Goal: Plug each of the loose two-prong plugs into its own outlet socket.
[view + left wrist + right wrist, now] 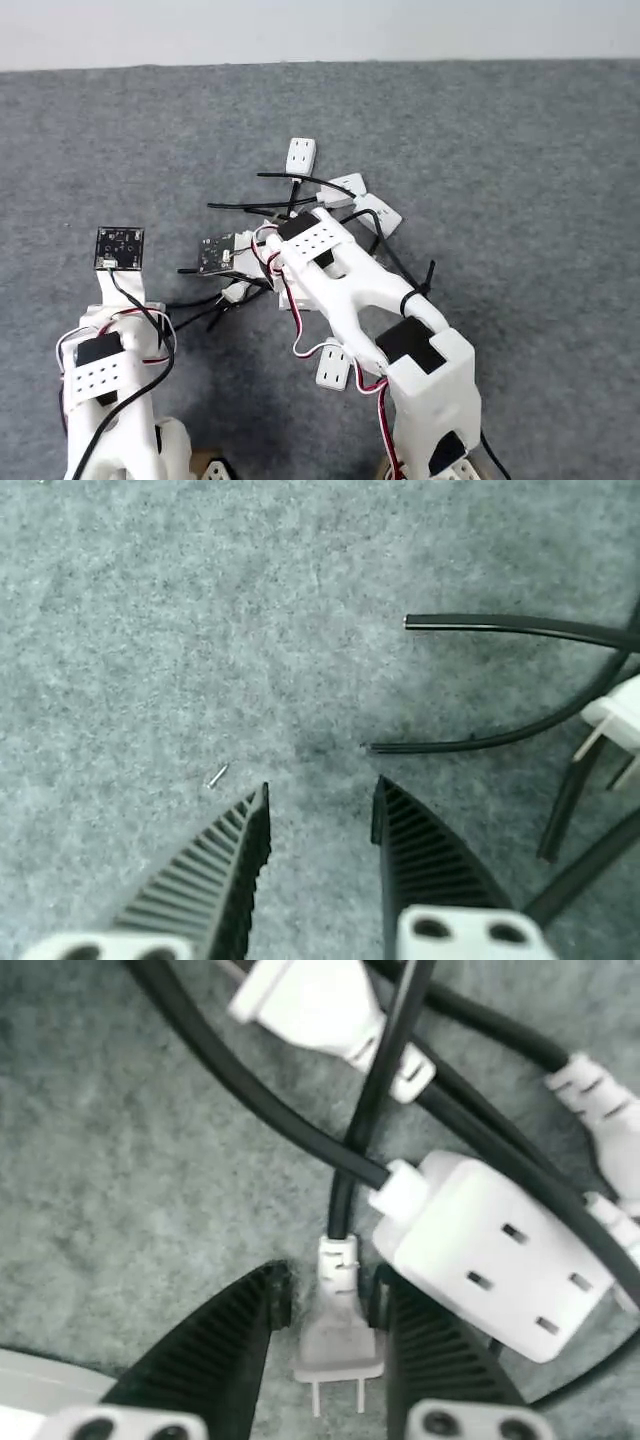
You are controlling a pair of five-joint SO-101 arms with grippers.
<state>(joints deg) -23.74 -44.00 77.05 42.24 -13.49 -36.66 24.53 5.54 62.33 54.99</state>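
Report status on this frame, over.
Left gripper open over bare carpet. Right gripper open, straddling a two-prong plug, prongs free. Outlet socket alongside; black cables crossing.

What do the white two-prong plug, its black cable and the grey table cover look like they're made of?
Plug: smooth white moulded plastic, slight sheen, with two bare metal-looking prongs.
Cable: black rubber or vinyl sheath, matte and flexible, judging by its curves.
Table cover: probably grey felt or short-pile carpet, given its fuzzy, mottled surface.
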